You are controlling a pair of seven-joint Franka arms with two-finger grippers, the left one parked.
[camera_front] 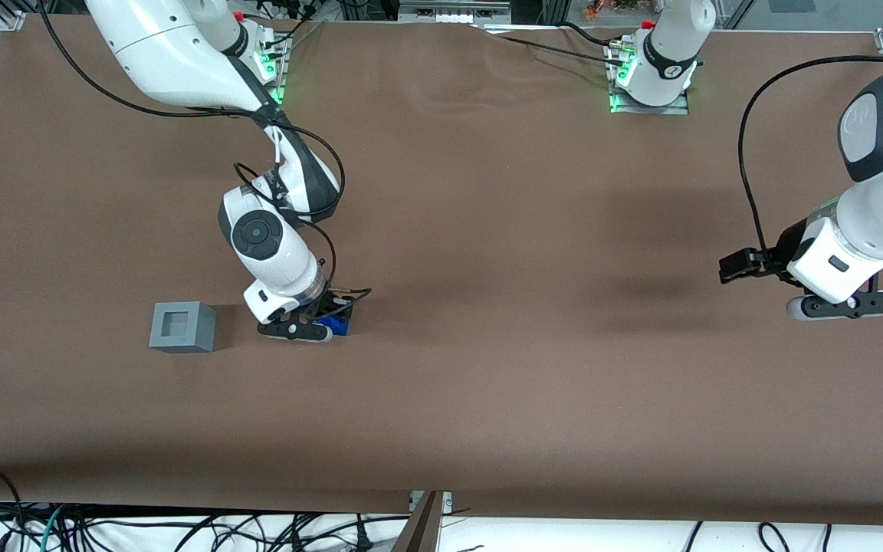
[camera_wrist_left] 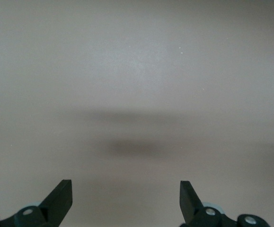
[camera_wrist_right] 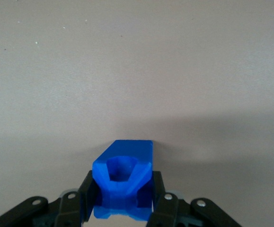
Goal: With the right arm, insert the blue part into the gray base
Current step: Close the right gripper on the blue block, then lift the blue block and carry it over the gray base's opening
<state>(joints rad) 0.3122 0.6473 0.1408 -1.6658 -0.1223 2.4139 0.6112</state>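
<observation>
The blue part [camera_front: 336, 324] is low at the brown table, held between the black fingers of my right gripper [camera_front: 319, 322]. In the right wrist view the blue part [camera_wrist_right: 123, 182] fills the gap, with a finger [camera_wrist_right: 88, 189] pressed against each of its sides; the gripper [camera_wrist_right: 123, 194] is shut on it. Its faceted hollow faces the camera. The gray base [camera_front: 182, 326] stands on the table beside the gripper, toward the working arm's end, its square recess facing up. The gripper and the base are apart by roughly a cube's width.
Brown table cloth [camera_front: 487, 230] stretches all around. Black cables loop from the right arm's wrist [camera_front: 330, 253]. The arm mounts with green lights sit at the table's back edge [camera_front: 645, 96]. Cables hang below the front edge [camera_front: 181, 529].
</observation>
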